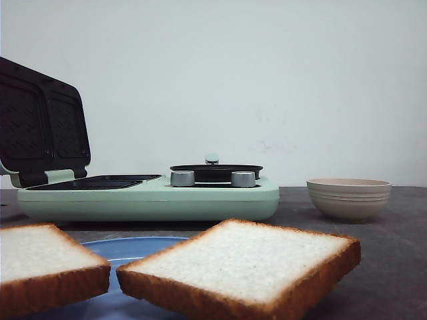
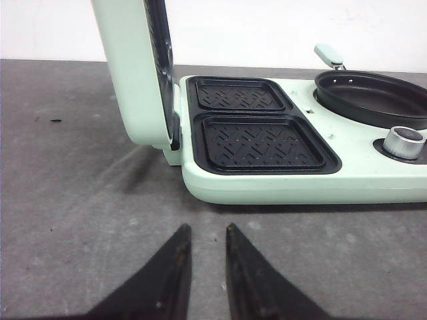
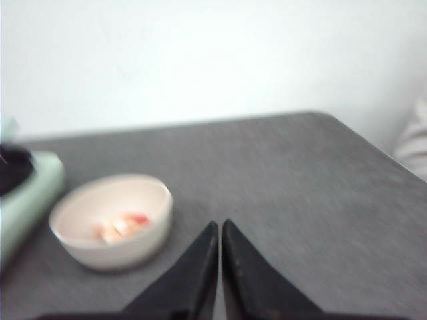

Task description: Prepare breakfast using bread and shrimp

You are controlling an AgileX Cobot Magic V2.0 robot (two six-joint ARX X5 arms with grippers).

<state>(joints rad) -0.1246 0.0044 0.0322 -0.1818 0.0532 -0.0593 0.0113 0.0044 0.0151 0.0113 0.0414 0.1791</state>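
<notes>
I see my left gripper (image 2: 203, 267) jaws slightly apart, empty; right gripper (image 3: 219, 263) jaws closed, empty; blurred shrimp (image 3: 122, 225), probably, in the bowl (image 3: 133, 250).

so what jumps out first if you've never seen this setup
Two slices of bread fill the near foreground on a blue plate. Behind them sits a mint green breakfast maker, its lid up at the left. To its right, a beige bowl holds the pinkish shrimp.

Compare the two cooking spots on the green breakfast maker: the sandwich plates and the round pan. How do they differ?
The sandwich plates are rectangular, ridged and set into the maker; the round pan is smooth and stands above its top. The plates have a hinged lid, raised open; the pan is uncovered, with a handle. Both are black and empty.
</notes>
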